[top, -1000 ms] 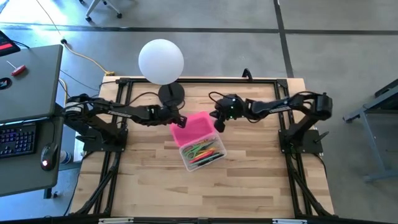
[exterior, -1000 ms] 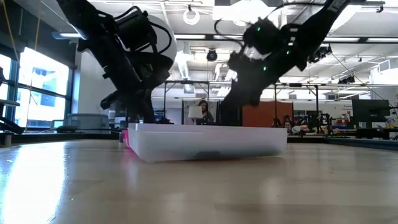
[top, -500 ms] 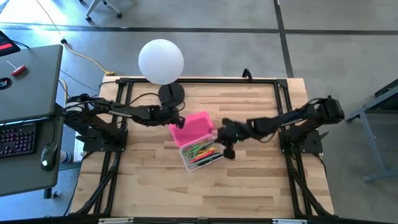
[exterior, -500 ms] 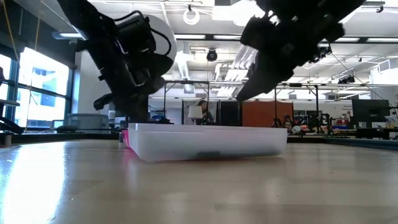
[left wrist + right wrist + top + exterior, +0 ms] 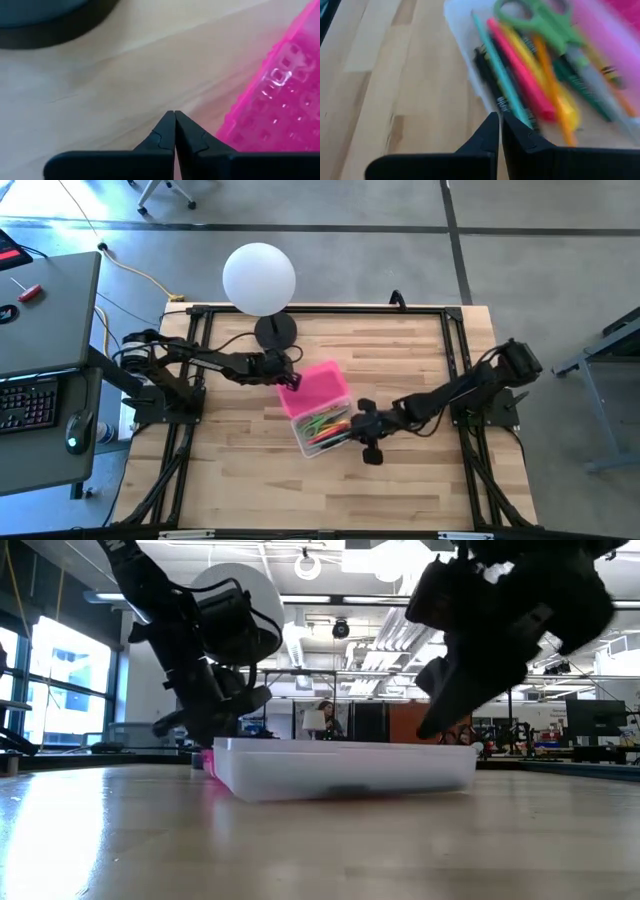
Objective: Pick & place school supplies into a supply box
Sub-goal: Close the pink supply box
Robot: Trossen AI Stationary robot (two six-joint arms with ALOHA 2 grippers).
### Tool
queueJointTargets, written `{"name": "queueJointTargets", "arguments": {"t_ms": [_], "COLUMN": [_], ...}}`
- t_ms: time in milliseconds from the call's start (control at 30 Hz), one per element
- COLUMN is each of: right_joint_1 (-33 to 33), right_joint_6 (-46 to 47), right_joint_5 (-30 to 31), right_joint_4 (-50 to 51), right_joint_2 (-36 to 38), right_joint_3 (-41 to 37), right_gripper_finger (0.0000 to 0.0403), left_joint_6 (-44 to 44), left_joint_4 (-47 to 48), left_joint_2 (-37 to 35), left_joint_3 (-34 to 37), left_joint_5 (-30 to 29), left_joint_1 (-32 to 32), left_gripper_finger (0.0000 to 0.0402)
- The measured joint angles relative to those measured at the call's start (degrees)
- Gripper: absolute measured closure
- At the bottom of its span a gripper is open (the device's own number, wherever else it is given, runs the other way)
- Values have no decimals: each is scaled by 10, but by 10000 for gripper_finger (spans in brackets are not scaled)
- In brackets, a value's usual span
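- The supply box (image 5: 324, 428) lies near the middle of the wooden tabletop (image 5: 240, 480), set at a slant, its clear tray nearer the front edge and its bright pink lid (image 5: 313, 387) lying open on the far side, toward the lamp.
- The school supplies (image 5: 328, 425) lie inside the clear tray; the right wrist view shows green-handled scissors (image 5: 537, 17), a pink-red pen (image 5: 520, 70), a teal pencil (image 5: 497, 70), orange and yellow ones and a dark one side by side along the tray.
- The left pincer (image 5: 291, 377) sits at the pink lid's far left corner, just beside or touching it; which of the two cannot be told from above.
- In the left wrist view its two dark fingers (image 5: 165, 135) are pressed together tip to tip with nothing between them, the pink lid just beside them and the bare wood beneath.
- The right pincer (image 5: 352, 430) reaches in low from the right side and is still moving at the tray's right-hand end.
- In the right wrist view its fingers (image 5: 492, 131) are also pressed together and hold nothing, their tips at the tray's edge close to the dark pencil.
- A white globe lamp (image 5: 259, 277) on a black base (image 5: 274, 331) stands behind the box, near the tabletop's far edge.
- In the low view the clear tray (image 5: 345, 768) sits flat on the wood, with both dark arms coming down at either end of it.
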State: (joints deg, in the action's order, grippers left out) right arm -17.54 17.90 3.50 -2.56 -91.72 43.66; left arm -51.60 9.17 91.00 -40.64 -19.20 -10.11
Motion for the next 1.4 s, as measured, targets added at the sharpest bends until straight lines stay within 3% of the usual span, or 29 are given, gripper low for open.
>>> {"name": "queueJointTargets", "arguments": {"t_ms": [167,433,667,900,1100,1267,1400], "right_joint_1": [-19,-24,-24,-17,-10,-7,-5], "right_joint_6": [1,2,-2,-3,-1,-6,-18], "right_joint_5": [-29,19,24,38,61,81,79], "right_joint_4": [-33,-34,-28,2,25,27,26], "right_joint_2": [-26,-28,-26,-26,-26,-26,-22], "right_joint_3": [0,0,-1,-1,-1,-1,-1], "right_gripper_finger": [403,403,403,403,403,403,403], "left_joint_6": [21,48,71,97,124,129,138], "left_joint_4": [-41,-63,-63,-62,-63,-62,-51], "left_joint_2": [-2,-3,-3,-3,-3,-3,-3], "left_joint_3": [0,-18,-33,-64,-98,-117,-124], "left_joint_5": [20,69,74,87,112,112,79], "left_joint_1": [0,0,0,0,5,28,40], "left_gripper_finger": [391,362,391,359,391,371,364]}}
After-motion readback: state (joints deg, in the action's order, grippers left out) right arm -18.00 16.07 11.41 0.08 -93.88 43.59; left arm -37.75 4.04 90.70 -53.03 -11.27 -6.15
